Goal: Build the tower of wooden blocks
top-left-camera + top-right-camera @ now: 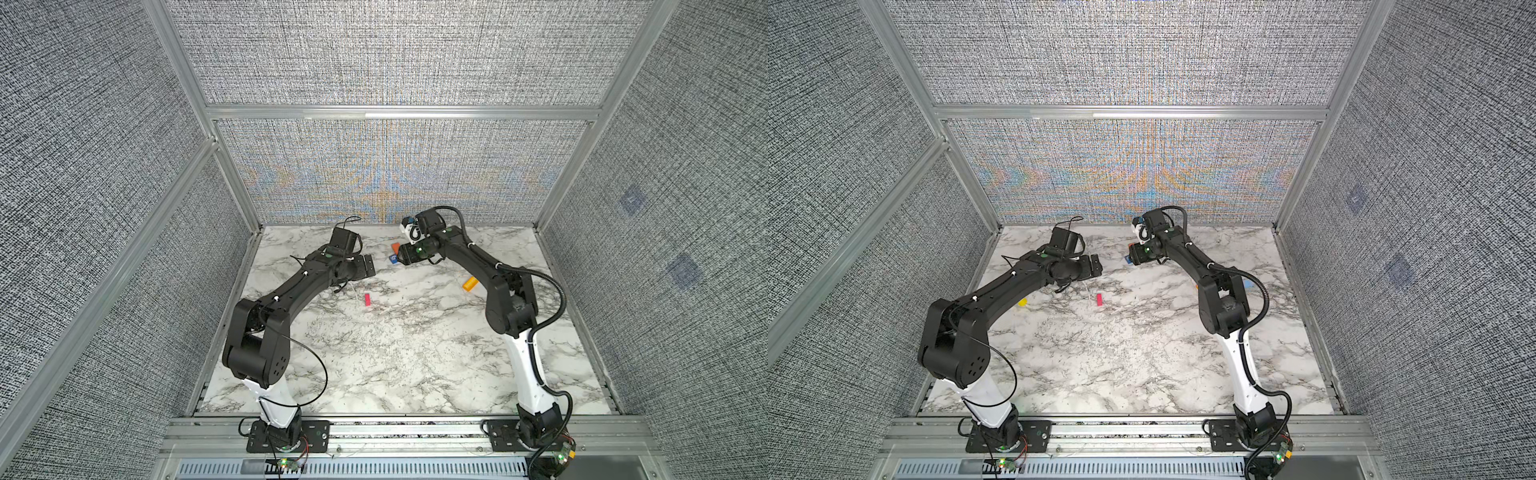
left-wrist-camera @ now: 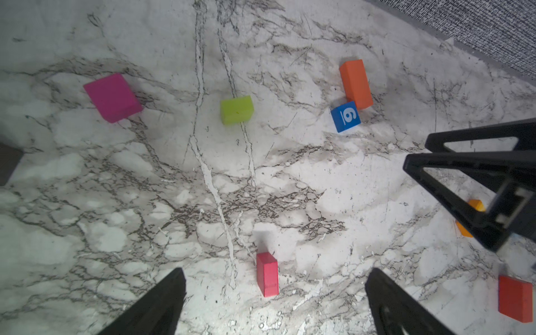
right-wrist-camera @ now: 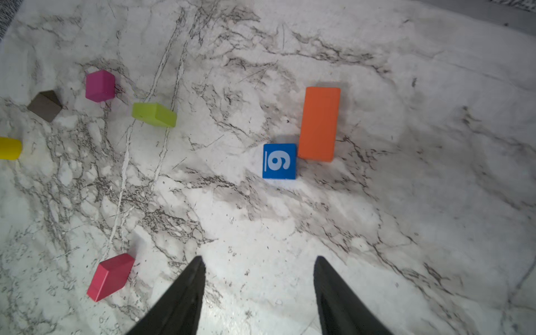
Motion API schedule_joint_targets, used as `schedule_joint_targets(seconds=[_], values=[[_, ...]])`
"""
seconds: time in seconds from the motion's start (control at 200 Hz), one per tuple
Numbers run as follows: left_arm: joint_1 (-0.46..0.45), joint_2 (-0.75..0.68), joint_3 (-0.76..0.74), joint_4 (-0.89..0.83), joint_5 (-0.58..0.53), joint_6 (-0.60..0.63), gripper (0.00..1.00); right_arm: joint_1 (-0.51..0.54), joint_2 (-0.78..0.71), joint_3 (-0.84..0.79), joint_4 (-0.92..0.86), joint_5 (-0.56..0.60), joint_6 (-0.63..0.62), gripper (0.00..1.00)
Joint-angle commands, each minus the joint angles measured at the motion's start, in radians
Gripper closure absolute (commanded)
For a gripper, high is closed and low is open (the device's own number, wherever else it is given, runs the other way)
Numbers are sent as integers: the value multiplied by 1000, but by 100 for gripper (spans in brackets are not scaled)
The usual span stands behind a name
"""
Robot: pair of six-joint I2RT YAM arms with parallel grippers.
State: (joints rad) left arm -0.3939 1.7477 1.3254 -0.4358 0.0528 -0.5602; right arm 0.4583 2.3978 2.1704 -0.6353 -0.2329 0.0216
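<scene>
The wood blocks lie singly on the marble table (image 1: 415, 357); no tower is in view. A red brick (image 2: 267, 274) lies below my left gripper (image 2: 277, 269), which is wide open and holds nothing. In both top views that brick (image 1: 367, 300) is just in front of the left gripper (image 1: 371, 267). My right gripper (image 3: 259, 258) is open and empty, hovering short of the blue numbered cube (image 3: 280, 161). The cube touches an orange brick (image 3: 319, 123). A lime block (image 3: 154, 114), a magenta cube (image 3: 100, 85), a brown block (image 3: 45, 106) and a yellow block (image 3: 10, 148) lie apart.
An orange-yellow block (image 1: 469, 284) lies beside the right arm's elbow, and a red-orange block (image 2: 514, 298) is near it. A light blue block (image 1: 1248, 284) peeks out behind that arm. Textured grey walls with aluminium frames close the table at the back and on both sides.
</scene>
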Motion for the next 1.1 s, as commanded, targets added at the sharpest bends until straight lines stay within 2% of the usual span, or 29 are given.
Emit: schedule_joint_targets(seconds=[0.0, 0.3, 0.61, 0.695, 0.845, 1.095], values=[[9, -13, -16, 61, 1, 16, 1, 4, 65, 101, -103, 46, -41, 36], [44, -5, -46, 98, 25, 11, 2, 27, 271, 375, -186, 66, -34, 28], [65, -13, -84, 127, 39, 5, 3, 34, 341, 446, -133, 58, -2, 22], [69, -9, -90, 135, 45, 2, 3, 32, 372, 507, -163, 45, 10, 21], [76, 5, -94, 151, 72, -4, 3, 27, 380, 517, -146, -6, 33, 18], [84, 26, -92, 158, 94, -7, 4, 24, 414, 549, -144, -58, 77, 20]])
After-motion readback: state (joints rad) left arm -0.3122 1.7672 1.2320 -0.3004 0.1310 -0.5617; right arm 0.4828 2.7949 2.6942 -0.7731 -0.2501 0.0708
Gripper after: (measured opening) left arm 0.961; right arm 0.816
